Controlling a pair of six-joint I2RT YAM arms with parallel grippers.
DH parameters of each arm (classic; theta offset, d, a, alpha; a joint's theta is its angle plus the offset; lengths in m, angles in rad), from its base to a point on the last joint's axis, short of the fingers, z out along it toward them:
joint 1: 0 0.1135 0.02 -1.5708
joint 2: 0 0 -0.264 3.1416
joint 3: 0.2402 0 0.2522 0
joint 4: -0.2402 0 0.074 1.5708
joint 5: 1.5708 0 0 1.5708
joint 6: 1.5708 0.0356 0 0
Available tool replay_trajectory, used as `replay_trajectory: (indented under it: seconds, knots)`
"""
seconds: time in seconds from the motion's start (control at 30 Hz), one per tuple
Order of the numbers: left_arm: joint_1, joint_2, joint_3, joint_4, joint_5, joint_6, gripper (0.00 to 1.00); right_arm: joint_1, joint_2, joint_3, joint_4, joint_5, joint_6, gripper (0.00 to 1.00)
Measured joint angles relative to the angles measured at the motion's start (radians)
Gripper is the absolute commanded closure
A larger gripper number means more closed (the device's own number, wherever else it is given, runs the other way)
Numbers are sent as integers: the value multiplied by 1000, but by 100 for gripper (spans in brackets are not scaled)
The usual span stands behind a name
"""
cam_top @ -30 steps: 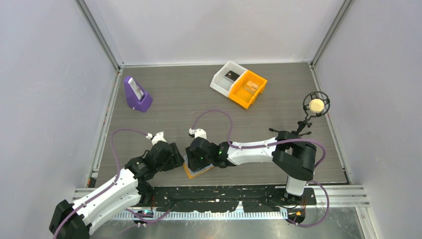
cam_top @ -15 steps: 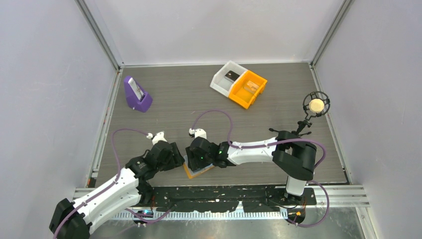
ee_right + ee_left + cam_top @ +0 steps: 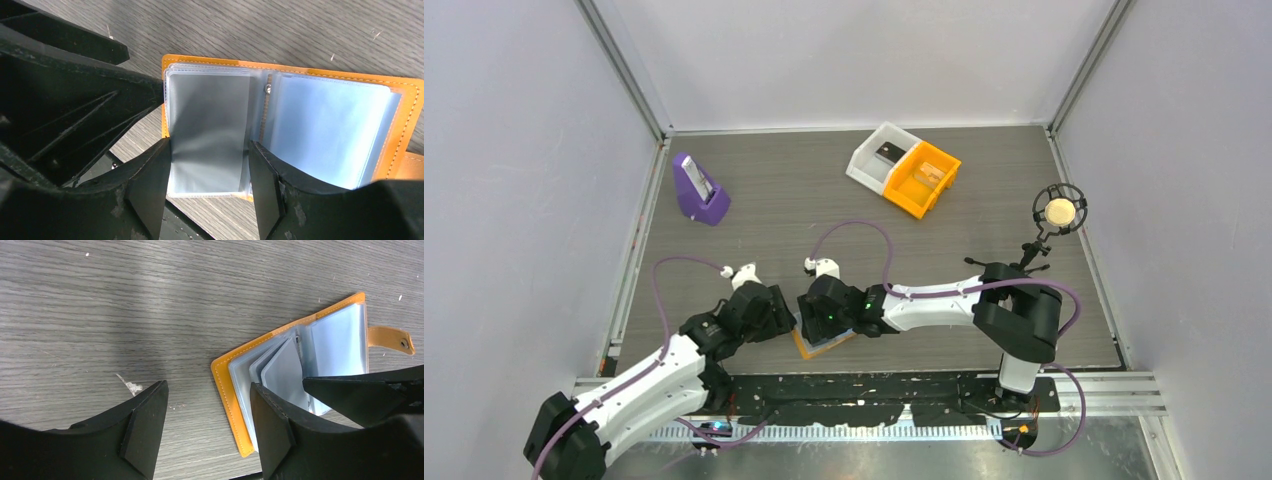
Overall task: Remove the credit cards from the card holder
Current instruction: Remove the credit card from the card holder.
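The card holder (image 3: 809,347) lies open like a book near the table's front edge, orange outside with clear sleeves inside (image 3: 235,390) (image 3: 405,115). A grey card (image 3: 210,130) fills the left-hand sleeve and a light blue leaf (image 3: 325,130) covers the right side. My right gripper (image 3: 207,172) is closed on the holder, one finger at each side edge of the grey card's sleeve. My left gripper (image 3: 207,410) is open over bare table beside the holder's left edge, its right finger (image 3: 270,425) overlapping the orange border. The strap with its stud (image 3: 395,340) sticks out at the far side.
A purple stand (image 3: 699,192) holding a flat device sits at the back left. A white bin (image 3: 864,165) and an orange bin (image 3: 922,180) stand side by side at the back. A round device on a black stand (image 3: 1059,212) is at the right. The dark front rail (image 3: 874,385) runs just below the holder.
The left arm has edged very slightly toward the holder. The right gripper and the holder have not moved.
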Motion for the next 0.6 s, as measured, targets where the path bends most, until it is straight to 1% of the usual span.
replay_trajectory:
  seconds: [0.3,0.6]
  knots:
    - [0,35,9,7,3,2,37,-6,-15,-23,21,-27,2,46]
    - [0,48,55,-2,18,11,37,-24,-40,-53,42,-49,8,46]
